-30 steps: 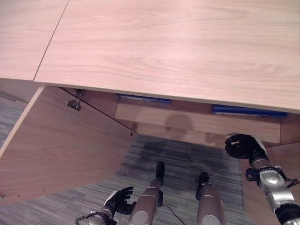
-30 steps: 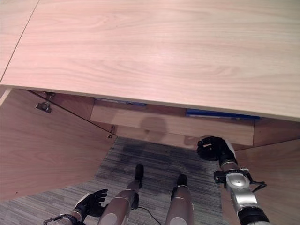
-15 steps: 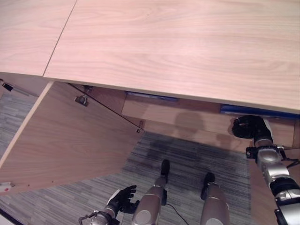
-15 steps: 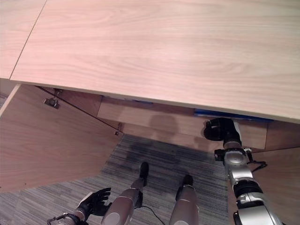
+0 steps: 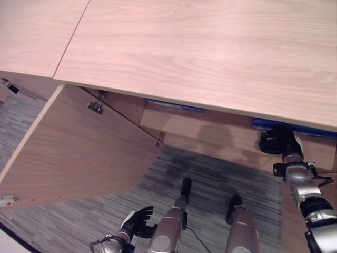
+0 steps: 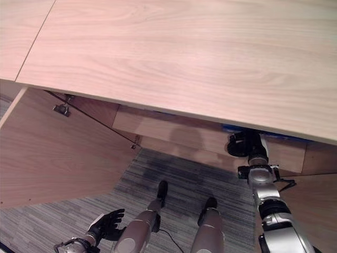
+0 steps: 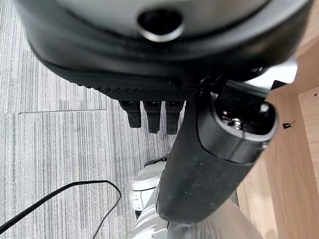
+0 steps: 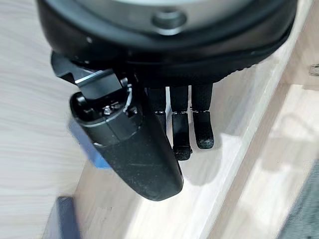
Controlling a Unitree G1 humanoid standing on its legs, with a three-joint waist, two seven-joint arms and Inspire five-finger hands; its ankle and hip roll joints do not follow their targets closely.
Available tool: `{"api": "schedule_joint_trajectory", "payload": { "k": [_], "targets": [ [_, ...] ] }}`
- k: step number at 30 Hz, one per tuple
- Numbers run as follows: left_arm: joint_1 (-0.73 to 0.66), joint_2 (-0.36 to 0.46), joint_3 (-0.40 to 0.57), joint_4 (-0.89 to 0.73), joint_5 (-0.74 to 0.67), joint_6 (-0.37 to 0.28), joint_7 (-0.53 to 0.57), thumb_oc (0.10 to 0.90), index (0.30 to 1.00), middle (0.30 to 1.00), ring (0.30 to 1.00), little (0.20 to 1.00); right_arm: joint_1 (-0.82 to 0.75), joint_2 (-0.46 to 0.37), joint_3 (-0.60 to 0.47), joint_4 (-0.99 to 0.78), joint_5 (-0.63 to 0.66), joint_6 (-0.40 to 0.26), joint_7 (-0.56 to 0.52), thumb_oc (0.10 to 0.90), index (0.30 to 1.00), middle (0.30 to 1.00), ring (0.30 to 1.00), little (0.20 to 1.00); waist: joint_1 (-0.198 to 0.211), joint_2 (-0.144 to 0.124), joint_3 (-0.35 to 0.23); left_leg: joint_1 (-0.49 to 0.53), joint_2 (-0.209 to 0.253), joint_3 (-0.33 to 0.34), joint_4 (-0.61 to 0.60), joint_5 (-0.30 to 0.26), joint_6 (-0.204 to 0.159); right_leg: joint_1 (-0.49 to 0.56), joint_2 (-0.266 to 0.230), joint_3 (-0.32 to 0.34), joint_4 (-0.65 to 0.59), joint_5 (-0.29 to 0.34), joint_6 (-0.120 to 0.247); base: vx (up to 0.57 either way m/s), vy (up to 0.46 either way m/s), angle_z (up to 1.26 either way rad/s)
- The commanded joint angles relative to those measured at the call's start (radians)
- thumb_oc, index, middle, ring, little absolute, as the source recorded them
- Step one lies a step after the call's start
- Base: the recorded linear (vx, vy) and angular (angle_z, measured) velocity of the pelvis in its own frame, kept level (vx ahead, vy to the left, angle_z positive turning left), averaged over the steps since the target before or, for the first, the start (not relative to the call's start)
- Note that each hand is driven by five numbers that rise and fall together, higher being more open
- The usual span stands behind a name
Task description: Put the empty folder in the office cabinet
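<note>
A blue folder (image 5: pixel 316 128) lies flat on the cabinet's inner shelf (image 5: pixel 210 130), mostly hidden under the cabinet top (image 5: pixel 210 47). My right hand (image 5: pixel 276 141) is at the shelf's front edge, right beside the folder's near end. In the right wrist view its fingers (image 8: pixel 182 129) hang relaxed over the pale shelf board and hold nothing, with the blue folder (image 8: pixel 92 152) just beyond the thumb. A second blue folder (image 5: pixel 174 105) shows as a thin strip further left on the shelf. My left hand (image 5: pixel 136 222) hangs low over the carpet, open and idle.
The cabinet's left door (image 5: pixel 79 153) stands wide open, swung out over the grey carpet (image 5: pixel 210 179). The right door (image 6: pixel 310 211) is open too, close to my right arm. The overhanging cabinet top hides most of the inside.
My right hand has moved forward, staying about level, to the shelf beside the blue folder. The view has shifted a little. The left hand has stayed put.
</note>
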Motion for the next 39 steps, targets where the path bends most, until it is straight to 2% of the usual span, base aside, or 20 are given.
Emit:
{"api": "schedule_joint_trajectory", "payload": {
  "k": [1, 27, 39],
  "targets": [
    [-0.037, 0.021, -0.035, -0.003, -0.031, -0.044, 0.011, 0.800, 0.900, 0.900, 0.900, 0.900, -0.089, -0.051, -0.007, -0.017, -0.020, -0.054, -0.022, 0.400, 0.300, 0.300, 0.300, 0.300, 0.021, -0.024, 0.002, 0.055, 0.083, -0.026, 0.017, -0.119, -0.079, 0.036, -0.074, 0.007, -0.118, 0.118, 0.128, 0.00, 0.000, 0.00],
    [-0.071, 0.037, -0.071, -0.043, -0.102, -0.048, 0.016, 0.800, 0.900, 0.900, 0.900, 0.900, -0.300, -0.119, 0.017, 0.207, 0.037, -0.025, -0.050, 0.400, 0.300, 0.300, 0.300, 0.300, 0.044, 0.002, 0.087, -0.010, 0.061, -0.044, 0.064, -0.129, -0.076, -0.056, -0.100, 0.022, -0.025, 0.084, 0.128, 0.00, 0.001, 0.02],
    [-0.076, 0.042, -0.097, -0.052, -0.112, -0.044, 0.010, 0.800, 0.900, 0.900, 0.900, 0.900, -0.425, -0.163, 0.066, 0.298, 0.035, -0.008, -0.061, 0.400, 0.300, 0.300, 0.300, 0.300, 0.056, 0.009, 0.076, -0.008, 0.050, -0.045, 0.053, -0.131, -0.070, -0.068, -0.105, 0.026, -0.014, 0.082, 0.127, 0.00, 0.004, 0.01]
  ]
}}
